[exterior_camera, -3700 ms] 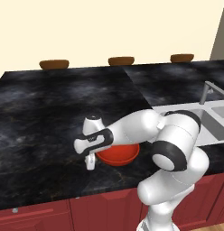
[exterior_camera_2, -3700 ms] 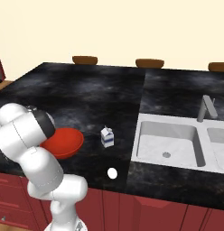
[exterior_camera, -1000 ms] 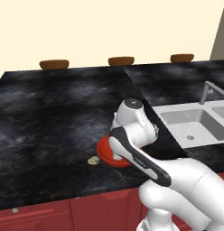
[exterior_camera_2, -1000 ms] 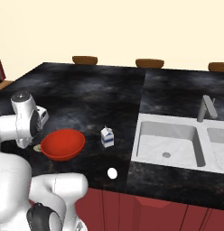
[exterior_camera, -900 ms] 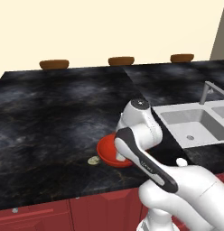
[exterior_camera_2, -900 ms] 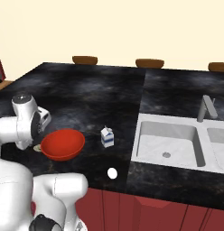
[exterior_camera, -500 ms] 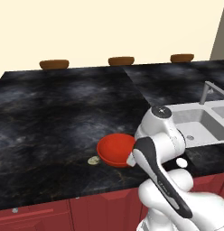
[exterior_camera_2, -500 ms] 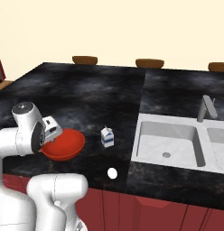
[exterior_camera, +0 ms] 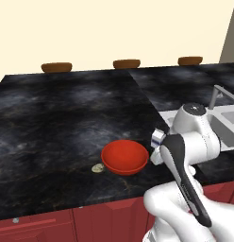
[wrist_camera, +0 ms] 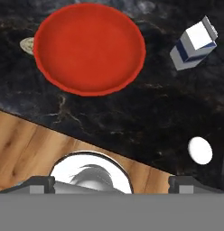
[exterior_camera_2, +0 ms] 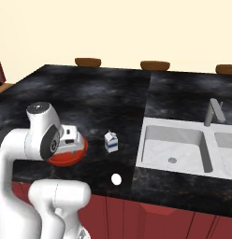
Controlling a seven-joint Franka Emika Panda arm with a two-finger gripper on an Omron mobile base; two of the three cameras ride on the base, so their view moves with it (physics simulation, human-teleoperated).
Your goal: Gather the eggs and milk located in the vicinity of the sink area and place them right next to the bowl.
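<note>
The hand view looks straight down on the red bowl [wrist_camera: 89,47]. The speckled egg [wrist_camera: 27,45] lies on the black counter against the bowl's rim, on the side away from the milk [wrist_camera: 193,44]. The milk stands a little way off the bowl's other side. The white egg [wrist_camera: 200,150] lies near the counter's front edge. My gripper [wrist_camera: 112,185] hangs above the front edge, open, with nothing between its fingers. From the base, the bowl [exterior_camera: 124,157], speckled egg [exterior_camera: 96,168], milk [exterior_camera_2: 111,141] and white egg [exterior_camera_2: 116,179] all rest on the counter. The sink [exterior_camera_2: 176,147] is to the right.
A grey faucet [exterior_camera_2: 213,112] stands behind the sink. Brown wooden shapes [exterior_camera: 126,63] line the counter's far edge. My own arm [exterior_camera: 192,142] covers part of the counter between bowl and sink. Wooden floor [wrist_camera: 23,144] shows below the counter's front edge.
My arm has swung from the left side of the bowl across it toward the sink side. The speckled egg, bowl, milk and white egg have stayed in place.
</note>
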